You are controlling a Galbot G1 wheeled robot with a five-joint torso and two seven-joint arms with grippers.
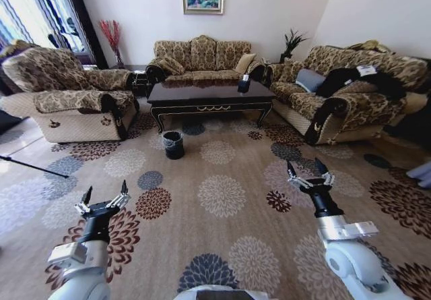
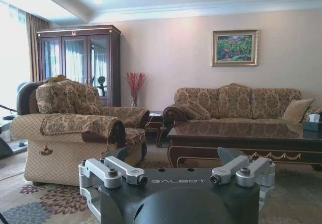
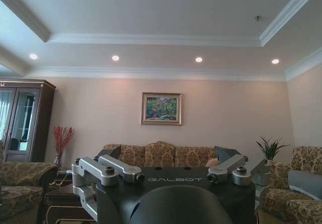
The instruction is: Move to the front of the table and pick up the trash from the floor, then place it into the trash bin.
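Observation:
The dark glossy table (image 1: 209, 96) stands far ahead between the sofas; the left wrist view shows its top (image 2: 241, 131) too. In front of its left end, the small black trash bin (image 1: 173, 144) stands on the flower-patterned floor (image 1: 222, 195). I cannot make out any trash on the carpet from here. My left gripper (image 1: 104, 196) is held low at the near left, open and empty, pointing forward (image 2: 175, 156). At the near right, my right gripper (image 1: 308, 172) is open and empty as well, tilted upward (image 3: 168, 153).
A patterned armchair (image 1: 74, 101) stands at the left, a sofa (image 1: 202, 56) behind the table, another sofa (image 1: 350, 94) at the right with dark clothes on it. A tissue box (image 1: 244, 82) sits on the table. A thin black pole (image 1: 30, 166) lies at the left edge.

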